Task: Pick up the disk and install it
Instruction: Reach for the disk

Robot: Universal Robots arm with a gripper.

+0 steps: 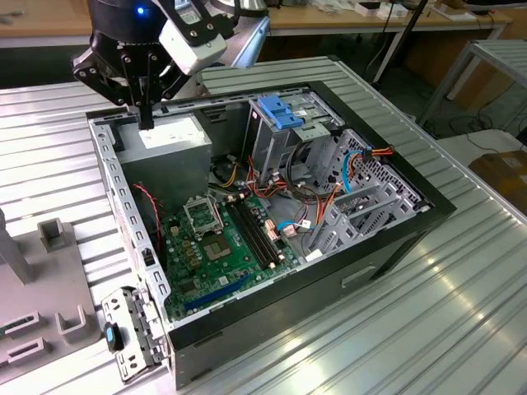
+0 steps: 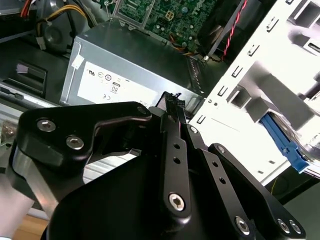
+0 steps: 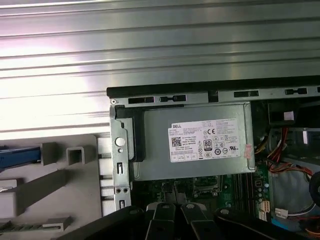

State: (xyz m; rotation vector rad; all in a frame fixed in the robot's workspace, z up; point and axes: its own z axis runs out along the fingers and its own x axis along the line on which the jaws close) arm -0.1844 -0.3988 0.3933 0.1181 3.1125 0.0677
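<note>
My gripper (image 1: 146, 122) hangs over the silver power supply (image 1: 169, 136) in the far corner of the open computer case (image 1: 272, 214), at the exterior view's left. Its black fingers (image 2: 172, 102) stand pressed together with nothing between them, so it is shut and holds nothing. The disk lies outside the case on a pale grey fixture. Its bright blue carrier edge (image 2: 282, 142) shows in the second wrist view, and a blue strip of it (image 3: 20, 155) shows in the first wrist view. The gripper (image 3: 175, 207) is well apart from it.
A light-blue plastic bracket (image 1: 280, 111) tops the drive cage at the back of the case. The green motherboard (image 1: 226, 247) and red, orange and blue cables (image 1: 354, 164) fill the case floor. The grey fixture (image 1: 49, 288) sits beside the case on the ribbed metal table (image 1: 428, 313).
</note>
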